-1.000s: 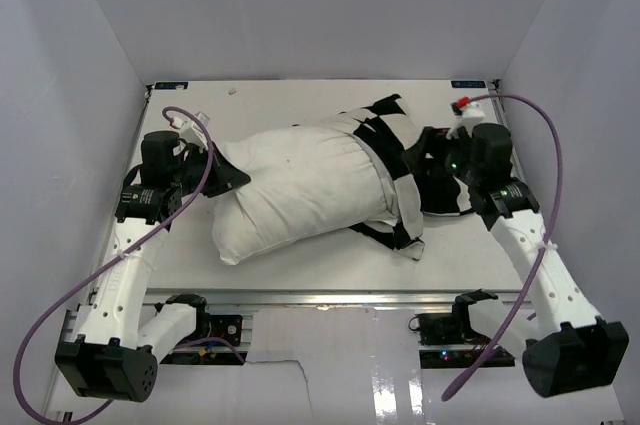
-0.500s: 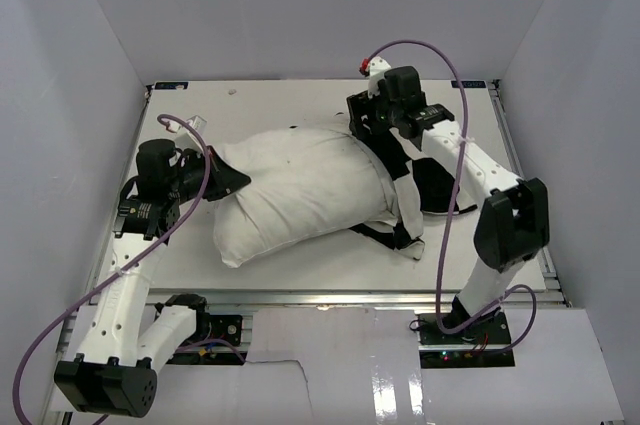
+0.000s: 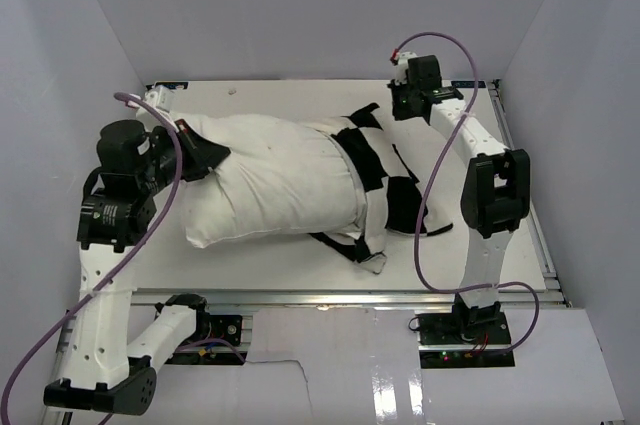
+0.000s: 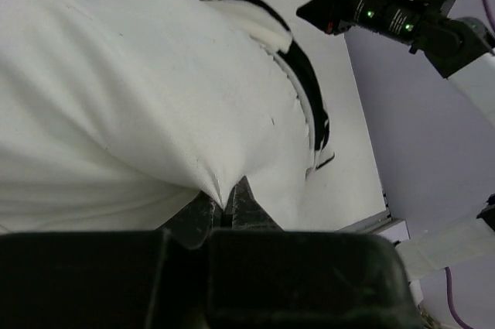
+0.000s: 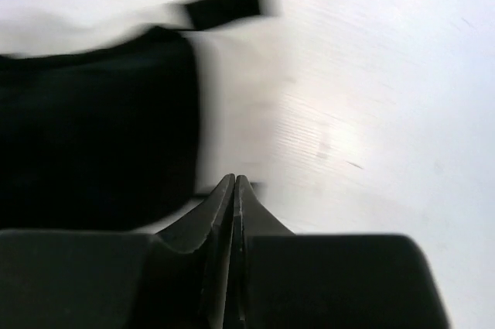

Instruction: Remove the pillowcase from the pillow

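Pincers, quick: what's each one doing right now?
Left pincer: closed, pinching the white fabric of the pillow.
Right pincer: closed, holding nothing.

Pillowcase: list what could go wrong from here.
1. The right gripper is shut on nothing, beside the pillowcase; a pull now would likely leave the cover on.
2. The left gripper pinches only a small fold of the pillow; it may slip once the cover is tugged.
3. The pillowcase wraps the pillow's right end, so the pillow could drag along.
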Controlling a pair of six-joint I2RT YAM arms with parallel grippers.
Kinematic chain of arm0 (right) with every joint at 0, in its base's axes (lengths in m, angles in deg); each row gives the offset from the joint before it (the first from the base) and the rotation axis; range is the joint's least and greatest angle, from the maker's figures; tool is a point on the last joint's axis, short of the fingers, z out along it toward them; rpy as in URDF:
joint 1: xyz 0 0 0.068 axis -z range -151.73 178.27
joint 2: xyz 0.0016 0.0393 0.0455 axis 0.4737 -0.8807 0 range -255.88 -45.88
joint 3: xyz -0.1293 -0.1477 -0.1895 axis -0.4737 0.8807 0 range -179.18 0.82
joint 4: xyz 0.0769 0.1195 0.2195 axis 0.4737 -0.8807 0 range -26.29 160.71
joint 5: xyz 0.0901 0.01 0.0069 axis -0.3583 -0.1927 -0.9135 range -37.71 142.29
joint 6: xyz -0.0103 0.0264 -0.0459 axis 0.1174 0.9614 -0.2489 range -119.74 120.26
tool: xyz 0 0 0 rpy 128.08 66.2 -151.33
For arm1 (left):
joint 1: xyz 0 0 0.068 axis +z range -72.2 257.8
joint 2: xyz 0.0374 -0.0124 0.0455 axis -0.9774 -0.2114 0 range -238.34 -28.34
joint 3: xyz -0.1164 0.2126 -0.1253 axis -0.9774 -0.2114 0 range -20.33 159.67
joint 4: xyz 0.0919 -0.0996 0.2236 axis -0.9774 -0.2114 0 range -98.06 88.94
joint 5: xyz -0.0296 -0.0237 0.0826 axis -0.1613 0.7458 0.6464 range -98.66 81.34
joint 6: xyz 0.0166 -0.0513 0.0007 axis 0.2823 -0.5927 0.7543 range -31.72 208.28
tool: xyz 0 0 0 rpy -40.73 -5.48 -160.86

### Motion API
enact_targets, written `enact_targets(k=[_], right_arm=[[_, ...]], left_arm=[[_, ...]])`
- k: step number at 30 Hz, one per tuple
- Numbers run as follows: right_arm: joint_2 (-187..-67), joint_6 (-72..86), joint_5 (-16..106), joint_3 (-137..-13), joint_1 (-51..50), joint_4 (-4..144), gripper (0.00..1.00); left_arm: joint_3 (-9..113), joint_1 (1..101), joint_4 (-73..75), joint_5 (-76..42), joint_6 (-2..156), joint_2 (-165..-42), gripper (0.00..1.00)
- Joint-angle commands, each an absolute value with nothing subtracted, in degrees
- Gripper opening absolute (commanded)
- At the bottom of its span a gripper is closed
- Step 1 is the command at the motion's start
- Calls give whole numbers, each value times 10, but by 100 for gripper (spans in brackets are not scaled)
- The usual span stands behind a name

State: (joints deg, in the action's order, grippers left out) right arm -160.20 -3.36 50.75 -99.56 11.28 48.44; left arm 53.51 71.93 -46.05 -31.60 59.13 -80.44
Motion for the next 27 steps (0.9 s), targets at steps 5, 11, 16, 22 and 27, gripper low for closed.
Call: enact_targets(k=[5, 11, 16, 22, 27], right_arm=[[-1579, -2, 495, -996, 200, 482, 8], [-1484, 5, 344, -947, 170, 488, 32], [-1411, 5, 255, -923, 94, 496, 64], [-1422, -23, 256, -956, 11, 468, 97], [-1466, -76, 335, -978, -9, 422, 97]], left_arm=[[670, 723, -481, -243, 580, -768, 0], [598, 723, -449, -271, 576, -769, 0], [565, 723, -431, -275, 576, -774, 0], [553, 723, -424, -282, 579, -777, 0], [545, 723, -424, -283, 587, -778, 0]])
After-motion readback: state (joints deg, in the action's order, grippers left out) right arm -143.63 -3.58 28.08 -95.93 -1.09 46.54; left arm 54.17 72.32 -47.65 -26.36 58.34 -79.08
